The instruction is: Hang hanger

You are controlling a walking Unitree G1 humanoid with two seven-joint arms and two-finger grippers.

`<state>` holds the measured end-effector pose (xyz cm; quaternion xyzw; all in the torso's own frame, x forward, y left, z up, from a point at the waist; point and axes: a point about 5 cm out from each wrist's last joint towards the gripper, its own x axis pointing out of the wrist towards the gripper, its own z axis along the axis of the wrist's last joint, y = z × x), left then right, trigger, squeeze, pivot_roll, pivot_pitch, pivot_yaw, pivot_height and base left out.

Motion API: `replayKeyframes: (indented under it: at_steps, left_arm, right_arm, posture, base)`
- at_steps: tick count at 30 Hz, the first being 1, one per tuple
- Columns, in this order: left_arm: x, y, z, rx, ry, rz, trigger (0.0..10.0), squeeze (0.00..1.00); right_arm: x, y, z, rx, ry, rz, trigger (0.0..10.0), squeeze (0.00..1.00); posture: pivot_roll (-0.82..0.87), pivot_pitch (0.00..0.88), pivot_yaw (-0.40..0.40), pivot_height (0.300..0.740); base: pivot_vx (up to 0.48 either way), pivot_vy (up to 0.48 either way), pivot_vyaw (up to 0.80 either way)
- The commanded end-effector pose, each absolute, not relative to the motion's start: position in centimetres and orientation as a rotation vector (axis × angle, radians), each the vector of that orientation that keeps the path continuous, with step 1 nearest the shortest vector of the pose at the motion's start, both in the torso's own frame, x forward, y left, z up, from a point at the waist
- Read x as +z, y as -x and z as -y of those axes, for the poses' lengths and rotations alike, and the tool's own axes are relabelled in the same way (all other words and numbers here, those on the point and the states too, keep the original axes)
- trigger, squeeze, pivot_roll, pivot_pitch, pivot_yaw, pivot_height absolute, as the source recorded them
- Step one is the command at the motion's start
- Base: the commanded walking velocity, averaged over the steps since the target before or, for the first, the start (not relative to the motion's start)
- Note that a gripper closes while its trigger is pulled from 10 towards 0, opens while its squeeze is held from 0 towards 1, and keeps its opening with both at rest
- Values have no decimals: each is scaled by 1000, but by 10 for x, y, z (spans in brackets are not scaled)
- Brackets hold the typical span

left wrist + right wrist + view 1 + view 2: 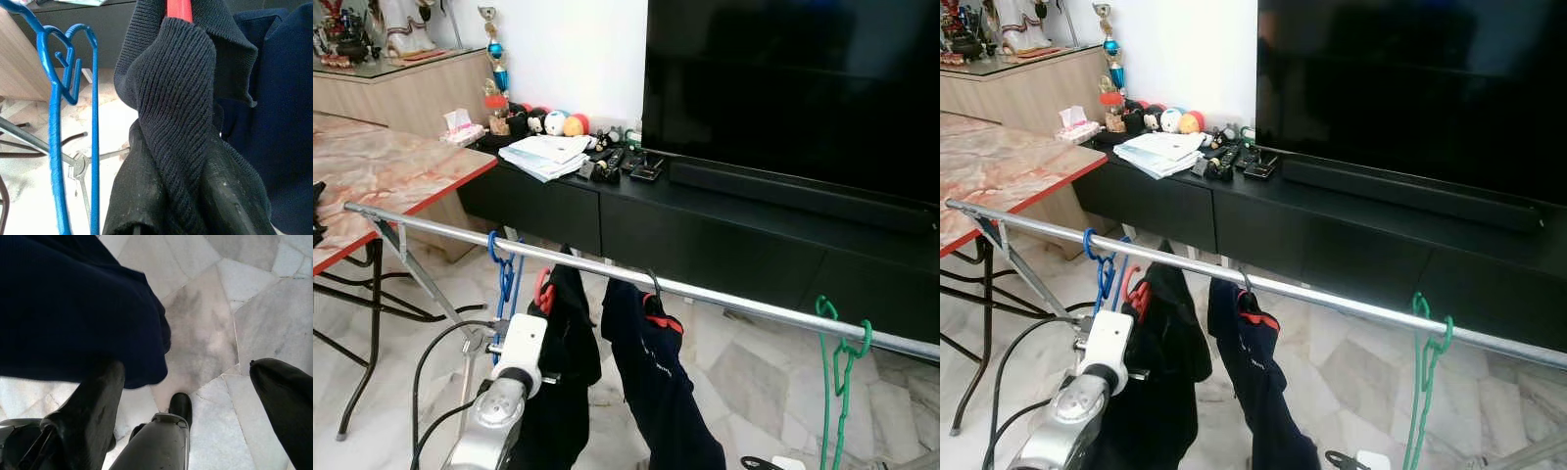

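My left gripper (181, 205) has its fingers (230, 200) clamped on the black knit garment (181, 107), which hangs on a red hanger (544, 290) just below the metal rail (724, 294), beside a blue hanger (73, 98). My right gripper (190, 396) hangs low over the marble floor (230, 308), fingers (93, 401) spread apart.

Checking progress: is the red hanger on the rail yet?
Not yet. The red hanger's hook is still below the rail; left gripper grips its dark garment.
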<state>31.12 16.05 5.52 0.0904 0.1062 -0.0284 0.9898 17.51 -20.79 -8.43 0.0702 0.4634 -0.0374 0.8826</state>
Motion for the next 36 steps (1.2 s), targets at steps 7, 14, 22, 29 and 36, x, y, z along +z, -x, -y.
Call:
replayKeyframes:
  at_steps: [7,14,22,29,36]
  left_arm:
    - [67,-332,-155,-80,-230,-211,10000,0]
    - [77,-351,-146,-115,-257,-235,10000,0]
    - [86,-367,-139,-113,-266,-300,10000,0]
    - [92,-374,-141,-92,-213,-327,10000,0]
    - [79,-369,-146,-87,-160,-434,10000,0]
  right_arm:
    - [-85,-175,208,-74,-141,-976,10000,0]
    - [-85,-175,209,-71,-136,-979,10000,0]
    - [-85,-174,210,-69,-133,-981,10000,0]
    - [-85,-173,210,-70,-135,-984,10000,0]
    - [-86,-173,208,-67,-141,-989,10000,0]
  posture:
    - [-74,0,9,740]
    - [-80,0,8,740]
    - [-91,0,6,740]
    - [-100,0,10,740]
    - [-108,5,19,740]
  base:
    - [0,0,0]
    - [0,0,0]
    - [0,0,0]
    - [0,0,0]
    - [0,0,0]
